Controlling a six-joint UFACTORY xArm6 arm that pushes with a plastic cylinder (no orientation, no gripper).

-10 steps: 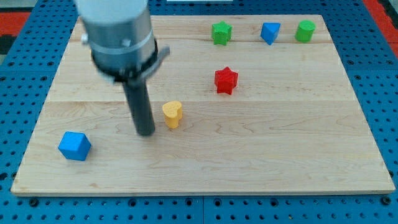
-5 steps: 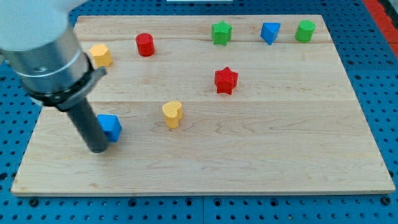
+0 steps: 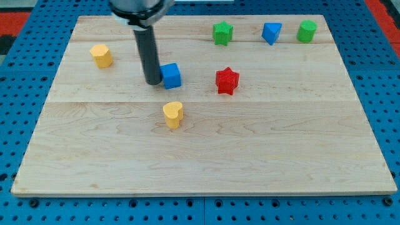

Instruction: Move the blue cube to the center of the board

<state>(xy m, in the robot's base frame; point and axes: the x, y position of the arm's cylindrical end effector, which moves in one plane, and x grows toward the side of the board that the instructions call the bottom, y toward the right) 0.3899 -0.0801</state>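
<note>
The board (image 3: 206, 156) looks like pale wood, smooth, with fine grain running across the view and faint seams between planks; its finish is matt with a slight sheen. Beneath it the blue base (image 3: 387, 94) looks like a hard sheet, evenly perforated with small holes. The rod (image 3: 149, 53) is dark and smooth with a dull gloss down to my tip (image 3: 152, 82). The blue cube (image 3: 170, 75), red star (image 3: 227, 81), yellow heart (image 3: 173, 114), yellow block (image 3: 100, 55), green star (image 3: 222, 32), blue block (image 3: 271, 32) and green cylinder (image 3: 306, 30) all look like smooth, matt, solid-coloured blocks.
</note>
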